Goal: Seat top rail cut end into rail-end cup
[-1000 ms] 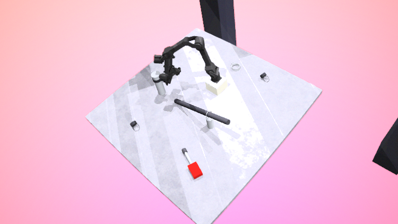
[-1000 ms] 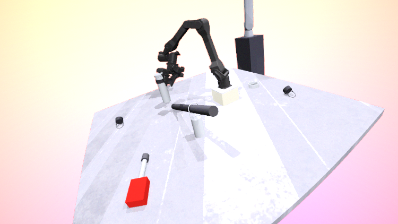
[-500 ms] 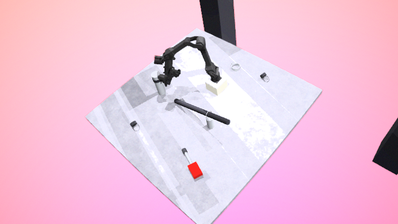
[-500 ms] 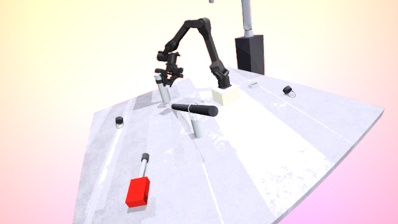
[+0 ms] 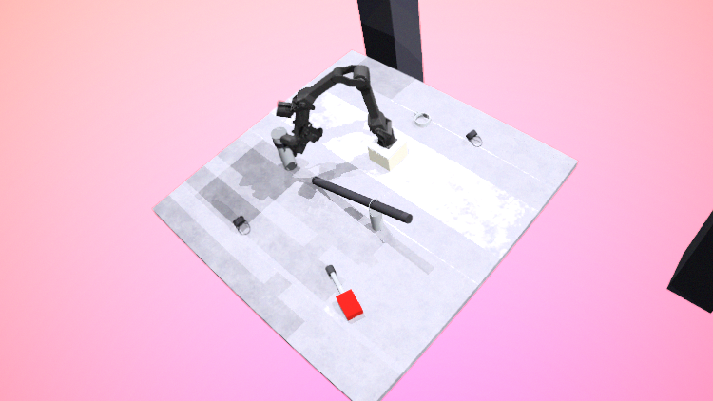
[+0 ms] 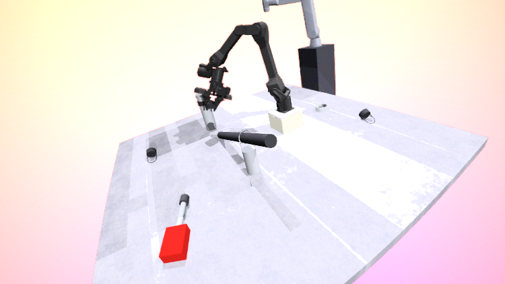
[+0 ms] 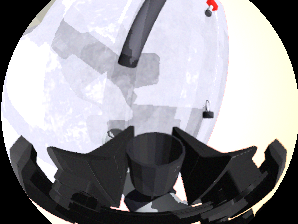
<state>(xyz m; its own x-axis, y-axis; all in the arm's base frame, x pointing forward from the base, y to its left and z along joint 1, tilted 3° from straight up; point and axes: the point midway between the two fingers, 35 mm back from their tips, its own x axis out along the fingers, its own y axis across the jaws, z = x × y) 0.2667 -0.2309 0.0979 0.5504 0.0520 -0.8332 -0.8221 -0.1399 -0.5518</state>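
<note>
The dark rail (image 5: 343, 191) (image 6: 259, 139) (image 7: 142, 35) passes through the loop cap's thin ring above the short post (image 5: 375, 220) (image 6: 251, 163). Its near end stands free in the air, short of the big post. The big grey post (image 5: 287, 159) (image 6: 209, 118) stands at the table's left rear, its dark brace band (image 6: 200, 103) high up near the cap. My gripper (image 5: 298, 147) (image 6: 211, 106) (image 7: 153, 129) is shut on the black rail-end cup (image 7: 155, 162) beside the post. The cup's open mouth shows between the fingers, apart from the rail end. The fingers hide the cup in the top and exterior views.
A red-headed mallet (image 5: 349, 304) (image 6: 175, 243) lies at the front. Small black fittings with wire loops (image 5: 240, 222) (image 6: 151, 152) lie at left and right. A pale ring (image 5: 422, 115) (image 6: 321, 108) lies behind the cream arm base (image 5: 386, 156) (image 6: 285, 121).
</note>
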